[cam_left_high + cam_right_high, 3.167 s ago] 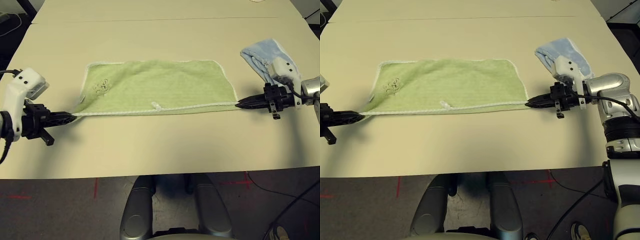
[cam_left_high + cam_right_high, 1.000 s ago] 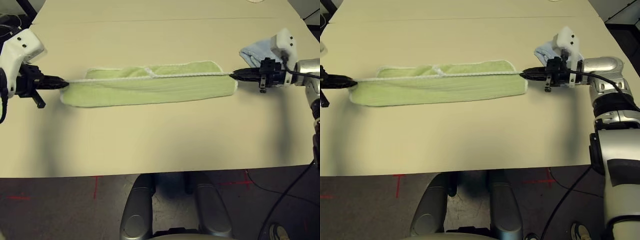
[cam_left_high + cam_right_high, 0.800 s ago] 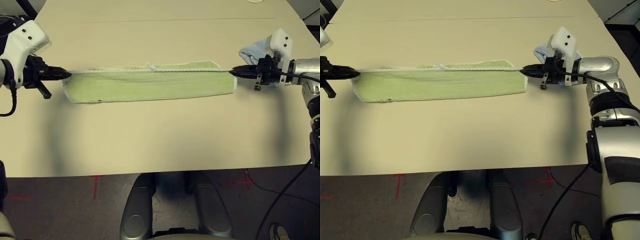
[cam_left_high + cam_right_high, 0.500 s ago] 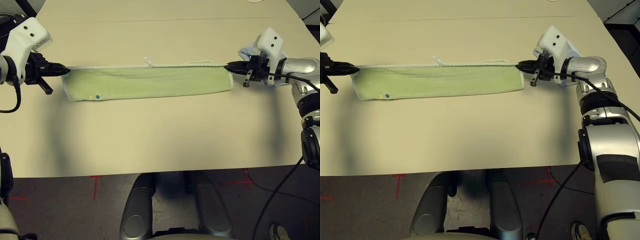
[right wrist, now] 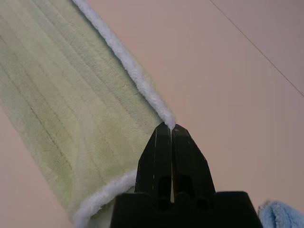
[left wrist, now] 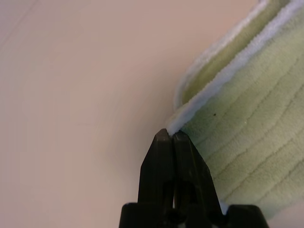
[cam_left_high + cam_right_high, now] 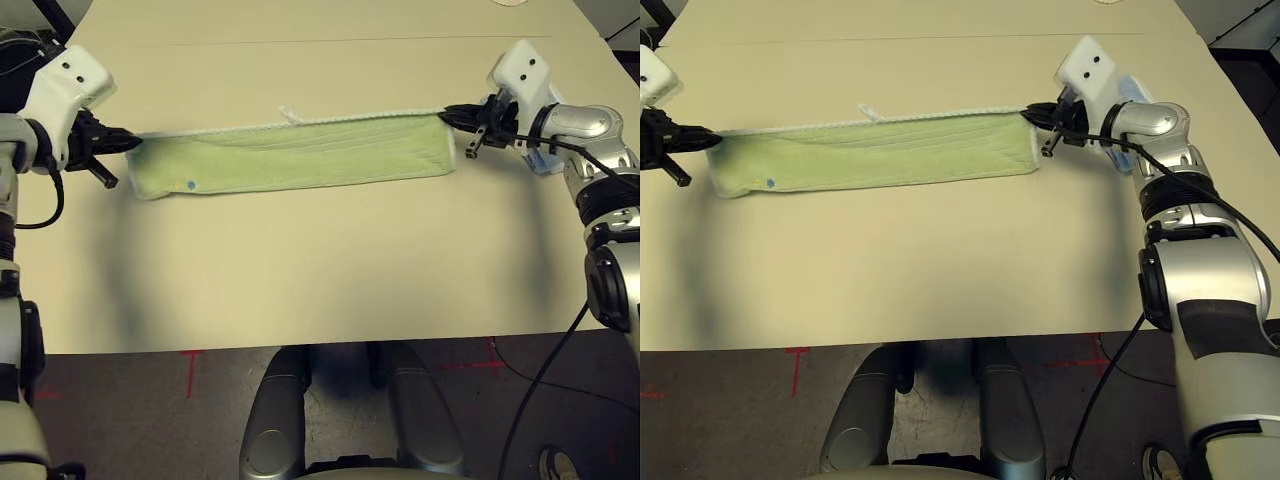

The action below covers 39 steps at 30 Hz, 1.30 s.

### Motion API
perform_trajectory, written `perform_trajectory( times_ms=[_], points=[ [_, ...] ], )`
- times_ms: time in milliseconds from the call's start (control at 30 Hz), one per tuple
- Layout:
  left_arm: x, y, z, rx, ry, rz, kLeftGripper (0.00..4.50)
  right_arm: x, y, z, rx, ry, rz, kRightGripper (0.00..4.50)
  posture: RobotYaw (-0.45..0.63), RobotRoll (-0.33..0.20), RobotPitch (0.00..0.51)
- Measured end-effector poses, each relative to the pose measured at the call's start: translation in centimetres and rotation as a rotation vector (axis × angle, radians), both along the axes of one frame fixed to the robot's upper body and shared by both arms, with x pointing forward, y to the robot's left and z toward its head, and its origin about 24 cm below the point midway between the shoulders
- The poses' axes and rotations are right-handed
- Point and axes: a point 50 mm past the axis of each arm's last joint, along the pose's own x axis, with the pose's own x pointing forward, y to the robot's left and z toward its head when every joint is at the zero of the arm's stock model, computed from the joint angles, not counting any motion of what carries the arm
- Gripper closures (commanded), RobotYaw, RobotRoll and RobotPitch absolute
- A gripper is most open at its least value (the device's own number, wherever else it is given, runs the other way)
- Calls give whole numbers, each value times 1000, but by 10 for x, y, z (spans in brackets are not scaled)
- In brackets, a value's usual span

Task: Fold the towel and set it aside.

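Both eye views look down from above the table's point(image 7: 320, 270) near edge, sharing the towel point(image 7: 300, 155); each wrist view sits close at a towel corner.

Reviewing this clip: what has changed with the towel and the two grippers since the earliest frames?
The left gripper and right gripper, each shut on a near corner of the towel, have carried that white-edged border away from the robot over the cloth. The towel, a wide rectangle before, is now a narrow strip, its swan mark folded under. Both grips held; the table is unchanged.
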Motion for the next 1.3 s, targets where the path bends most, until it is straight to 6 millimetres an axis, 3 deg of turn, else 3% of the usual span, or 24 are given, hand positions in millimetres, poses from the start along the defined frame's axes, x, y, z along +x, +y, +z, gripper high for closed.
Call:
perform_trajectory(
  times_ms=[333,367,433,733,1000,1300],
  points=[
    [6,-5,-3,24,31,-22,4493,0,-1,-3,-29,17,-11,4500,51,0,288],
    [6,-5,-3,26,34,-23,4041,1,0,-3,-34,18,-12,3951,51,0,288],
    [6,-5,-3,36,42,-21,3465,1,2,-5,-29,26,-9,3367,53,0,287],
    [3,5,7,44,-57,64,17,2,3,-5,-13,24,-24,17,55,0,280],
    [0,9,29,44,-263,116,17,-1,-13,2,40,11,-72,17,58,0,266],
    [-11,-1,21,-51,-196,13,17,-2,-24,6,163,1,-121,17,53,0,251]
  ],
)
